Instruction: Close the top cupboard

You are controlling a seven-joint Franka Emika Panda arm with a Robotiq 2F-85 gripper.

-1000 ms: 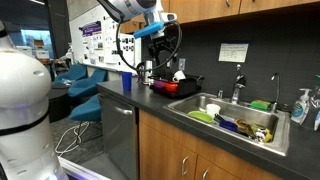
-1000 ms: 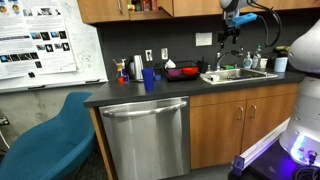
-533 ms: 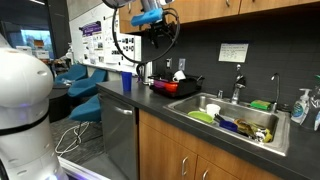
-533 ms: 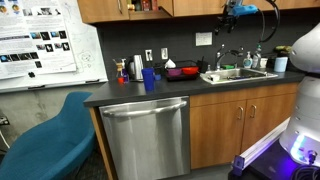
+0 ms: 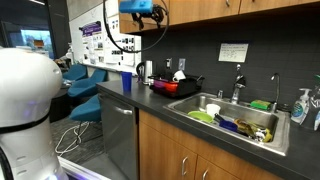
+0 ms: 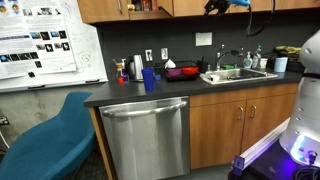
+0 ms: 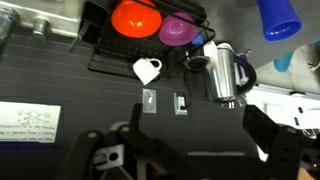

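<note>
The medium-brown wood-grain top cupboard (image 6: pixel 100 10) hangs at the end of the wall row, above the dark countertop (image 6: pixel 150 97). Only the lower strip of its flat door shows, its face turned out to the room, so its long axis cannot be told. The black-and-blue gripper (image 6: pixel 222 6) is up at the level of that row, and in the wrist view its dark fingers (image 7: pixel 105 155) stand spread with nothing between them, above a red bowl (image 7: pixel 135 15) and a small white mug (image 7: pixel 148 70).
</note>
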